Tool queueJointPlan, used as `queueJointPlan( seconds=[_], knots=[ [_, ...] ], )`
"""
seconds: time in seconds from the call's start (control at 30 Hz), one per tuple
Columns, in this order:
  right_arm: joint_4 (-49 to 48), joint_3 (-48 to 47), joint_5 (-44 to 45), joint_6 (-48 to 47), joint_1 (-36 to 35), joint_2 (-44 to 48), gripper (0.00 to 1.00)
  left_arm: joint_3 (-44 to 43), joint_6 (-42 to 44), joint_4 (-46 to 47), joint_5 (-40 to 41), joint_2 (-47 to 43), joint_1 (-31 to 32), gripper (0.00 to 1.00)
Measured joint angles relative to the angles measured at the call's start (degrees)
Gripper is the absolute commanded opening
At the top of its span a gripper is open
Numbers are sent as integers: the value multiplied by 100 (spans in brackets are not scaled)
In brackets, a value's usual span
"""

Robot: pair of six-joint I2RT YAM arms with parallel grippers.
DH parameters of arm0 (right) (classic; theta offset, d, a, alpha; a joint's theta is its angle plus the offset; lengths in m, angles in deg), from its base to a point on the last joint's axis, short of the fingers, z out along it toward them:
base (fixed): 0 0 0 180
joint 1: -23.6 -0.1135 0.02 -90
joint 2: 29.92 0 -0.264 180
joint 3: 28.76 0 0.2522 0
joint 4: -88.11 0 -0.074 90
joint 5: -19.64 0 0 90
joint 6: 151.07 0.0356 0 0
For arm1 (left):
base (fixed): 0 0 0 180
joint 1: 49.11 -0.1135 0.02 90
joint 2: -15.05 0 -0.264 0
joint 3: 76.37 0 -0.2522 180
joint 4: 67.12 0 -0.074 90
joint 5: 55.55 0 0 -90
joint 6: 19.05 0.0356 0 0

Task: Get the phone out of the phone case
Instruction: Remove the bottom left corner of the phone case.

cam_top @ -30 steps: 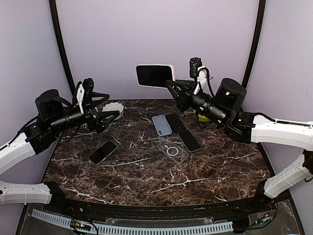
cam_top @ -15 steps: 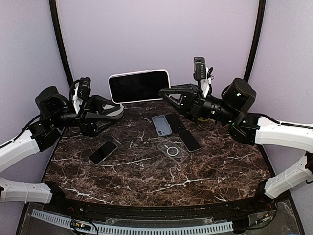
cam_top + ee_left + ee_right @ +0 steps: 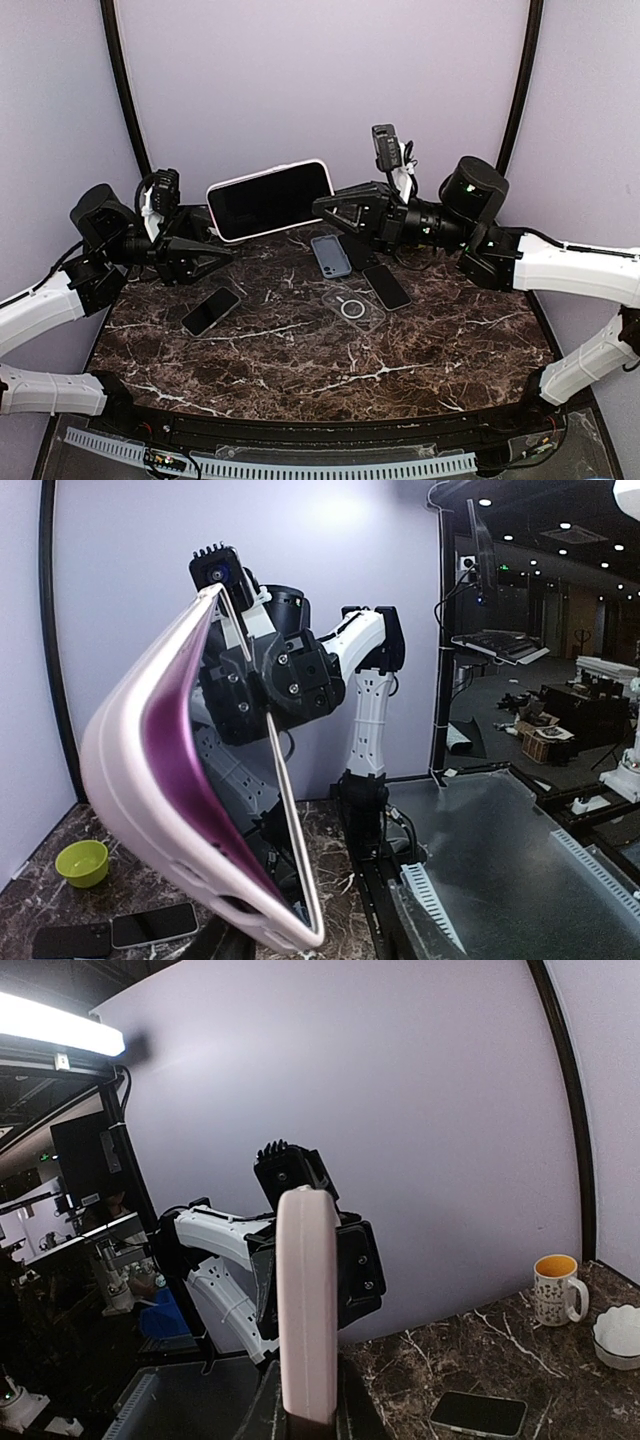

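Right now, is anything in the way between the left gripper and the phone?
Nothing I can see. The right gripper holds the phone up in the air, and the left gripper is right at its other end. The other phones lie below on the table.

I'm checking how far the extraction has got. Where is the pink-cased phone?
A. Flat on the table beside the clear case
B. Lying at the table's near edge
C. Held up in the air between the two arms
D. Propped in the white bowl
C: the pink-cased phone is up off the marble table, with one end clamped in the right arm's jaws and the left arm's jaws at its other end.
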Motion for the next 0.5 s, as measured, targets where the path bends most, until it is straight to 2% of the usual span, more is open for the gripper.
queueJointPlan(
  seconds=[0.5],
  knots=[
    [227,-22,-116,33,0,-15,0,52,22,50,24,-9,0,27]
  ],
)
